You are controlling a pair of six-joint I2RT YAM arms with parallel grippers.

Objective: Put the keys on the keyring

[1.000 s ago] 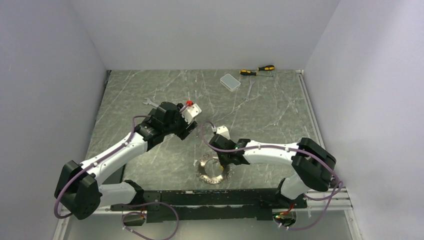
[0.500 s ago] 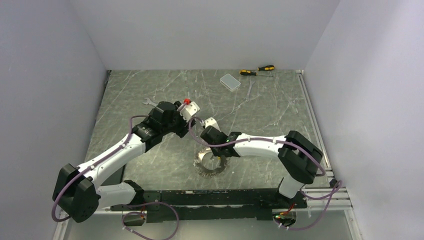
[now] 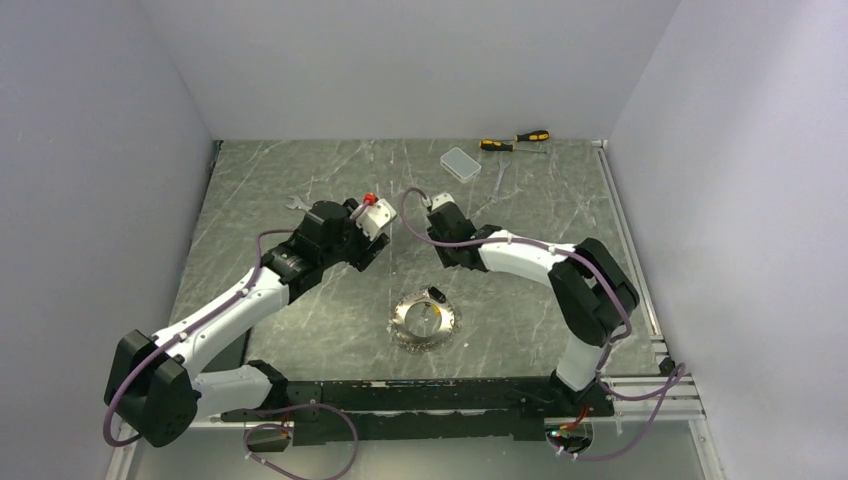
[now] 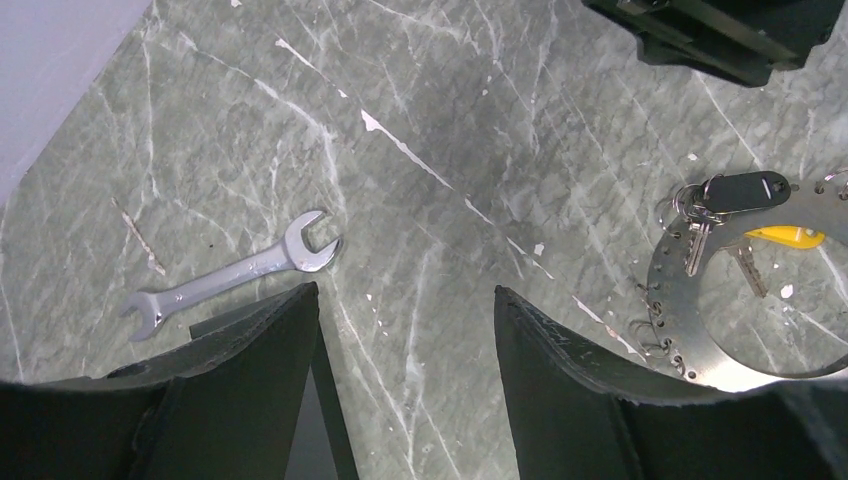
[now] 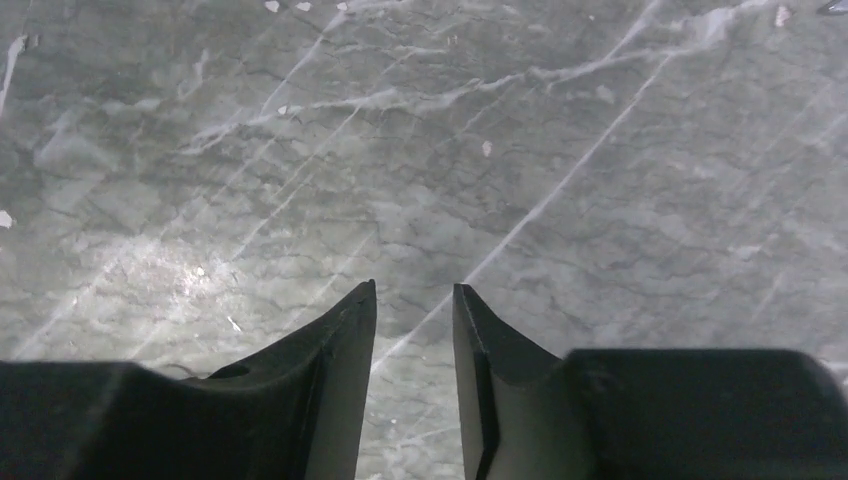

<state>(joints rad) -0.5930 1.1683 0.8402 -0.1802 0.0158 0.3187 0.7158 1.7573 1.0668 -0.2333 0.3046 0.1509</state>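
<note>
The keyring (image 3: 408, 334) lies flat near the table's front middle and also shows in the left wrist view (image 4: 668, 322). The black-headed key (image 4: 745, 189) and the pale silver key (image 4: 694, 247) lie bunched at its rim. The yellow-headed key (image 4: 791, 236) lies inside the loop. I cannot tell whether any key is threaded on. My left gripper (image 3: 366, 252) (image 4: 405, 300) is wide open and empty, behind and left of the keyring. My right gripper (image 3: 440, 232) (image 5: 413, 290) is narrowly open and empty over bare table, behind the keyring.
A silver spanner (image 3: 297, 205) (image 4: 235, 275) lies left of the left gripper. A clear plastic box (image 3: 460, 163) and two yellow-and-black screwdrivers (image 3: 515, 140) sit at the back. The arms' black base frame (image 4: 730, 30) runs along the front edge.
My right gripper has left the keyring and swung to the back, now empty. The keyring stays on the table, nudged slightly to the back. The left gripper drew back a little.
</note>
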